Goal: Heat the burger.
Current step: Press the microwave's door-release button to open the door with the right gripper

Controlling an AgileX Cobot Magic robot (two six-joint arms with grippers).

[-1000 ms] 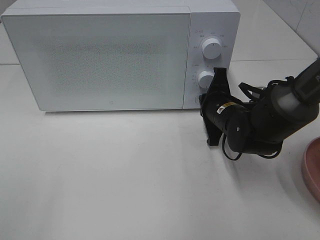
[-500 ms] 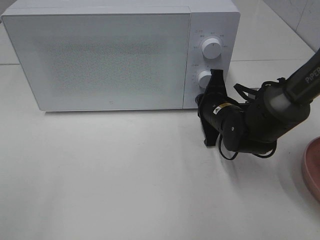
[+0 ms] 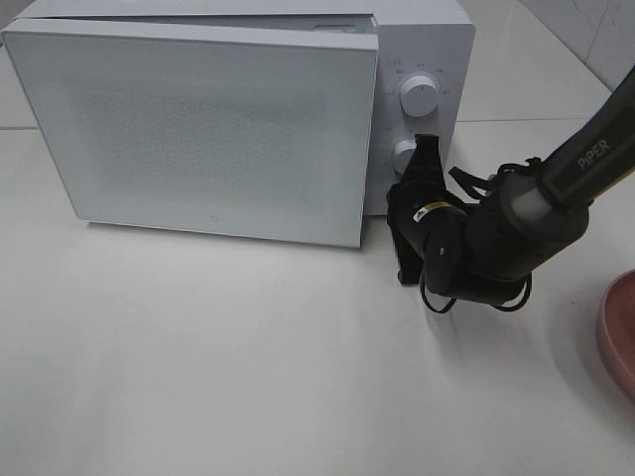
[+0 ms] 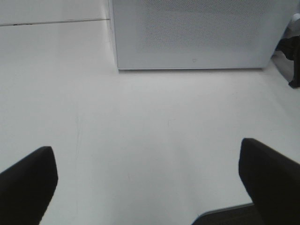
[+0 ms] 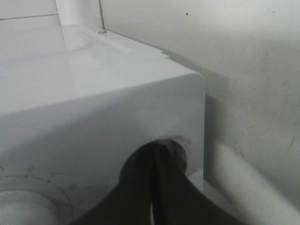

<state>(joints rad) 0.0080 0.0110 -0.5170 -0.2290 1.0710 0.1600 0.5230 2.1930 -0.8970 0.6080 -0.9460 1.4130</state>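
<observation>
Two grippers in view: the right gripper (image 3: 410,198) has its jaws pressed together, holding nothing, with the tips against the microwave (image 3: 422,40) control panel just below the lower knob (image 3: 405,156). The door (image 3: 208,139) is ajar, its right edge out from the body. The left gripper (image 4: 147,166) is spread wide over the table (image 3: 248,377), facing the door. A pink plate (image 3: 617,332) sits at the right edge. The burger shows in no view, so I cannot tell where it is.

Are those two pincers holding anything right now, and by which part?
Nothing is held. The right pincer is shut, its tip against the microwave's control panel. The left pincer hangs open above the table.
</observation>
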